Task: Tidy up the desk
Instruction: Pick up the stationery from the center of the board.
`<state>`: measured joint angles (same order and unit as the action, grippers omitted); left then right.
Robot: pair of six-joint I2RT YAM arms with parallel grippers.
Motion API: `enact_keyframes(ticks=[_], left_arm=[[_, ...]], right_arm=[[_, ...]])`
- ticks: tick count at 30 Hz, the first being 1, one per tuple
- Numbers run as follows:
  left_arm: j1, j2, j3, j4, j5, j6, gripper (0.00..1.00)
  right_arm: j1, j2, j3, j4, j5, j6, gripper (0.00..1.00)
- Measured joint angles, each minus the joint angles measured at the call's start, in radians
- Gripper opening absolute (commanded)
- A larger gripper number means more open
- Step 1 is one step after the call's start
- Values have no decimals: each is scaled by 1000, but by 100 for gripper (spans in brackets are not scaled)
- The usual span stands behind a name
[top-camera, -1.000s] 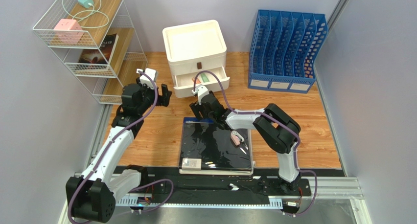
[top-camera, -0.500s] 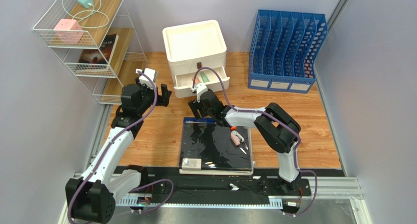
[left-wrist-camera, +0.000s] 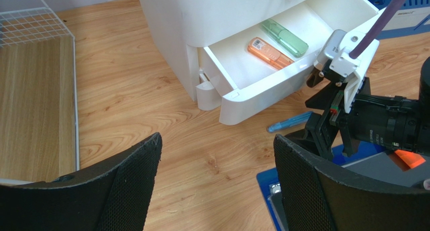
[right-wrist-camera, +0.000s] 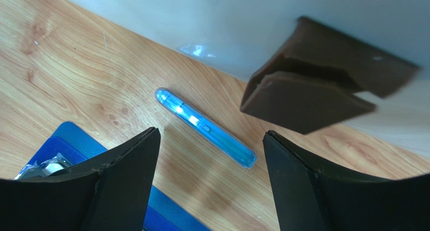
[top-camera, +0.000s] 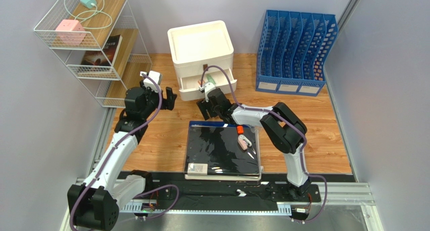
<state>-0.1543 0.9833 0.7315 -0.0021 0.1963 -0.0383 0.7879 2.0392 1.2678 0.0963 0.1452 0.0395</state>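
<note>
overhead, the desk: light orange-brown planks from the arm bases out to the far wall, carrying everything else. at its far middle, a white drawer unit with the lower drawer pulled out toward the near side; inside, an orange pen-like piece and a green one, lying side by side. at far right, a blue file rack, upright. at far left, a white wire shelf with a pink cube and a mint plug on its top level and a book one level down.

near middle: a black folder flat on a blue mat, with a small pink item and an orange item on its right part.

left gripper: fingers spread wide, clamped on nothing, hangs above bare wood left of the drawer unit, facing the open drawer.

right gripper: fingers likewise well apart, empty, hangs just near of the drawer front, between it and the folder's far edge. right under it in the wrist view, a translucent blue pen lying flat on the wood, slanted, touched by neither finger, close to the mat's far corner. beside the pen and blurred, the drawer's brown tab handle.
</note>
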Motion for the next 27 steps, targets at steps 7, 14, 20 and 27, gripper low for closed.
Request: enact_keyframes(ticks=[7,14,20,27], left_arm=[[0,-10,0,0,0,0,86],[0,-21,0,0,-4,0,86],[0,-26,0,0,-5,0,86],[0,-28,-1,0,-4,0,86]], right_arm=[[-1,5,1,-29,-43,31,73],[8,-1,-43,7,-61,58,58],[32,-1,-49,21,-57,65,52],[50,-1,-49,19,-31,66,44]])
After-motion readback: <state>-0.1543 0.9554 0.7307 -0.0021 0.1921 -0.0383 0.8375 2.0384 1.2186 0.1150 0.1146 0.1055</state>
